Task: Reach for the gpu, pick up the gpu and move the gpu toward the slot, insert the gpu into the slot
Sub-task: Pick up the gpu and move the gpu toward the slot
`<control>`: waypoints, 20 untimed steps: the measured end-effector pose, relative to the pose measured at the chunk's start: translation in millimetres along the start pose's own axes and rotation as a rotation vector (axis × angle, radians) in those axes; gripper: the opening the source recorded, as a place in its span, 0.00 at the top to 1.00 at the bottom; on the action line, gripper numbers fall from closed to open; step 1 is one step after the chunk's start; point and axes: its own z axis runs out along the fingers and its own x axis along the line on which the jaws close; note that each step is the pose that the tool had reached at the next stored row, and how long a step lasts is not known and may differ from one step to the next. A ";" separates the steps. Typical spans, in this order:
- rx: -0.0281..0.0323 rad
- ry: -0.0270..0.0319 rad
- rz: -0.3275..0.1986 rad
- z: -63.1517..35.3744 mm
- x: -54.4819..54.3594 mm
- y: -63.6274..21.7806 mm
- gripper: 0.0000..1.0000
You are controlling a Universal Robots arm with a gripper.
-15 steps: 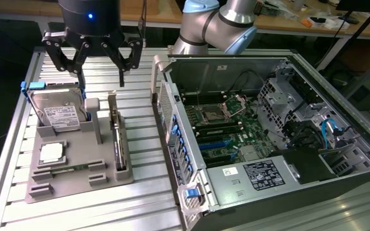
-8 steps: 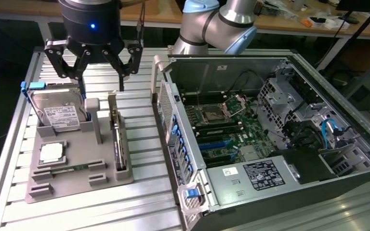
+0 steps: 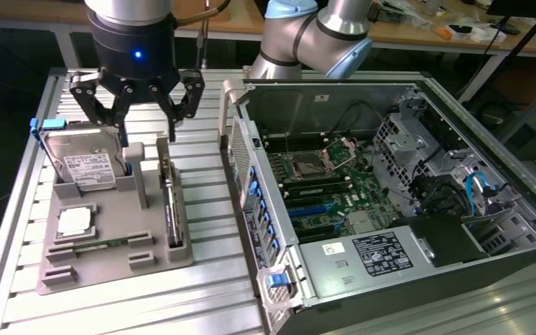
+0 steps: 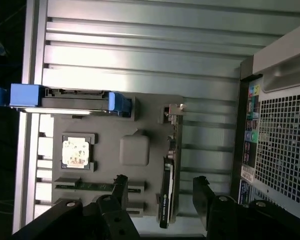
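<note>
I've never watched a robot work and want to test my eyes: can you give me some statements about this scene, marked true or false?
1. The black pincer is open and holds nothing. True.
2. The thin dark graphics card with the silvery end bracket sits inside the computer case. False: it stands on edge in the grey plastic holder tray, beside the case.
3. The silver labelled hard drive with the blue frame stands in that tray. True.
4. The big metal computer case is closed. False: its side is open and the green motherboard shows.

Silver arm, blue caps, black tool
</note>
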 end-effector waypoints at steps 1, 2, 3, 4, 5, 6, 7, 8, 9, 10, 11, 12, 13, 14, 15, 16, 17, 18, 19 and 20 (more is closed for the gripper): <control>-0.0001 0.0020 -0.002 1.6 0.0 -0.1 0.36; -0.0005 0.0062 -0.004 4.6 -0.1 -0.2 0.36; -0.0007 0.0085 -0.005 6.2 -0.1 -0.3 0.36; -0.0009 0.0107 -0.005 7.9 -0.1 -0.3 0.36; -0.0011 0.0140 -0.006 10.3 -0.1 -0.4 0.36; -0.0013 0.0164 -0.007 12.0 -0.1 -0.5 0.36; -0.0015 0.0187 -0.007 13.5 -0.2 -0.9 0.36; -0.0018 0.0220 -0.008 14.9 -0.1 -2.4 0.36; -0.0019 0.0257 -0.008 15.8 0.2 -4.7 0.36; -0.0024 0.0289 -0.008 16.9 0.4 -7.5 0.36; -0.0027 0.0320 -0.008 17.8 0.6 -10.5 0.36; -0.0029 0.0352 -0.007 18.7 0.8 -13.1 0.36; -0.0032 0.0382 -0.007 19.6 0.9 -15.5 0.36; -0.0035 0.0410 -0.007 20.5 0.7 -17.6 0.36; -0.0039 0.0439 -0.007 21.6 -0.3 -19.3 0.36; -0.0041 0.0470 -0.007 22.3 -1.6 -20.8 0.36; -0.0042 0.0498 -0.007 22.9 -3.1 -21.9 0.36; -0.0044 0.0527 -0.007 23.6 -4.5 -22.6 0.36; -0.0046 0.0564 -0.006 24.3 -6.3 -23.3 0.36; -0.0051 0.0604 -0.006 25.3 -9.2 -24.1 0.36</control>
